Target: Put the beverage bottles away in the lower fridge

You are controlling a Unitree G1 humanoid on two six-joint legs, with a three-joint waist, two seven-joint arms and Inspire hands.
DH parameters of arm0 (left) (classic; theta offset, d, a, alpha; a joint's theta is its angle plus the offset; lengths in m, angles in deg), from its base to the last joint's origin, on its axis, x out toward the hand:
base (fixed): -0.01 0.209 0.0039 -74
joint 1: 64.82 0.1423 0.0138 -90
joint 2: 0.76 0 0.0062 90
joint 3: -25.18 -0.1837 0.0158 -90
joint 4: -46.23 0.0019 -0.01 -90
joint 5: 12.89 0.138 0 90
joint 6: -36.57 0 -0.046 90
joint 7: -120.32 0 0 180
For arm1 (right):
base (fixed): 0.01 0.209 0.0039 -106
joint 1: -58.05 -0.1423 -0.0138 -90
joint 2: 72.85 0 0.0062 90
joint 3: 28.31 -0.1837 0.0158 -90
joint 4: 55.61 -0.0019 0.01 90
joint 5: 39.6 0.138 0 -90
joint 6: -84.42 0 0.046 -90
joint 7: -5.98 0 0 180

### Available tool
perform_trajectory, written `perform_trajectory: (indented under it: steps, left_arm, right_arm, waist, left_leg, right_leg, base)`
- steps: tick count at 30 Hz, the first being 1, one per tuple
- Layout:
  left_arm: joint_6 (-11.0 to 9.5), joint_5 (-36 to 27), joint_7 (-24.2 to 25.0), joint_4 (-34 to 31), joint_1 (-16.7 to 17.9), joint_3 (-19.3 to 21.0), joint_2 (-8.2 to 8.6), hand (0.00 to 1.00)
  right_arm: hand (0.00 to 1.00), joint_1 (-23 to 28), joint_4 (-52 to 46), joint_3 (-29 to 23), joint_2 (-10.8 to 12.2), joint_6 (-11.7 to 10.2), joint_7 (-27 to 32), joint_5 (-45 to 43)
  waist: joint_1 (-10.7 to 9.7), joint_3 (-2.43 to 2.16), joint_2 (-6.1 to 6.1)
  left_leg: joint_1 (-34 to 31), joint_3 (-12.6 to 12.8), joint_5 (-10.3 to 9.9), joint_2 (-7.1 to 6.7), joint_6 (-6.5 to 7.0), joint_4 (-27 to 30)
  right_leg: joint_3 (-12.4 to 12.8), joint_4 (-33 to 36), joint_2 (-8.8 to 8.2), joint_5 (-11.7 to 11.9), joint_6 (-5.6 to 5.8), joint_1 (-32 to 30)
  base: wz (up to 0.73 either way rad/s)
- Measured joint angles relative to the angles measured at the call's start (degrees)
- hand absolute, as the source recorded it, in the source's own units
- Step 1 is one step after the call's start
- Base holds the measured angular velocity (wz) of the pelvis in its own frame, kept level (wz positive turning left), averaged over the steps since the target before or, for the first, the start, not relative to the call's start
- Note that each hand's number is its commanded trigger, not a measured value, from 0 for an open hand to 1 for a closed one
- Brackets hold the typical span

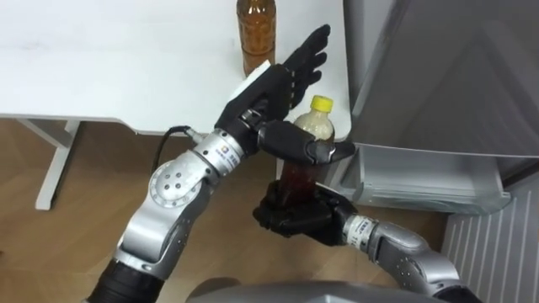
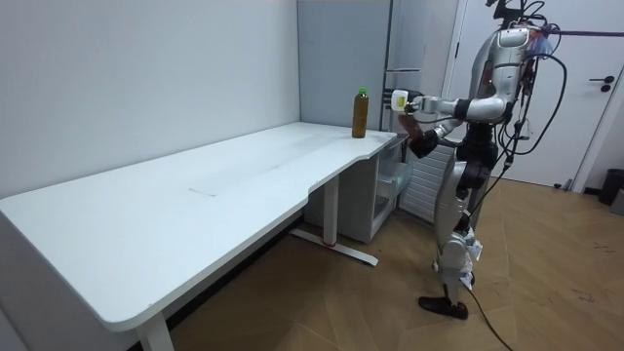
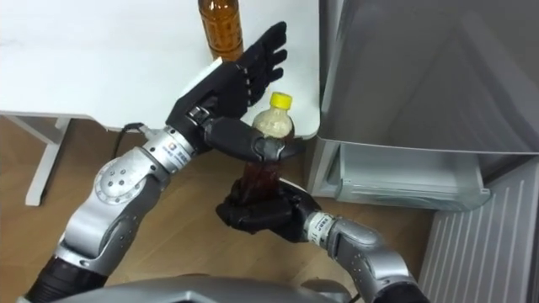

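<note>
A drink bottle [image 1: 319,123] with a yellow cap and dark tea is held upright in front of me, just off the table's corner. My right hand [image 1: 295,215] is shut round its lower part from below. My left hand [image 1: 280,81] stands open behind it, fingers straight and pointing away, with the thumb laid across the bottle's neck. A second bottle [image 1: 255,34] of amber drink stands on the white table [image 1: 109,76] near its far right corner, just beyond my left hand. In the room view this second bottle [image 2: 360,113] has a green cap.
The grey fridge [image 1: 438,67] rises right of the table. Its lower part stands open, with a pale shelf [image 1: 421,178] jutting out close to the held bottle. A ribbed white panel [image 1: 497,244] is at the lower right. I stand on wood floor at the table's corner.
</note>
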Motion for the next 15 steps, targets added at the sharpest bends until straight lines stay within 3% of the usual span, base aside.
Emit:
perform_trajectory:
  steps: [8, 15]
  left_arm:
    - [-1.3, 7.9, -4.3, -5.1, 0.0, 2.4, -0.51, 0.00]
    - [-4.2, 9.7, -9.1, -10.0, 0.0, 9.1, -0.72, 0.00]
  right_arm:
    - [1.00, 0.3, 0.3, -1.2, -0.6, 0.0, 0.0, 0.3]
    - [1.00, 0.3, 3.0, -2.4, -0.4, -0.8, 0.0, 0.6]
  waist:
    - [1.2, 0.05, 0.40]
    - [1.2, -0.06, 0.63]
  left_leg:
    - [-0.2, -0.4, 0.0, -0.04, 0.00, -0.1]
    - [-0.8, -1.4, 0.0, -0.25, -0.01, 0.3]
  right_leg:
    - [-0.7, -0.1, 0.00, 0.0, 0.00, 0.0]
    - [-1.7, -0.9, -0.08, 0.0, -0.01, 0.4]
  base:
    - [0.03]
    - [0.07]
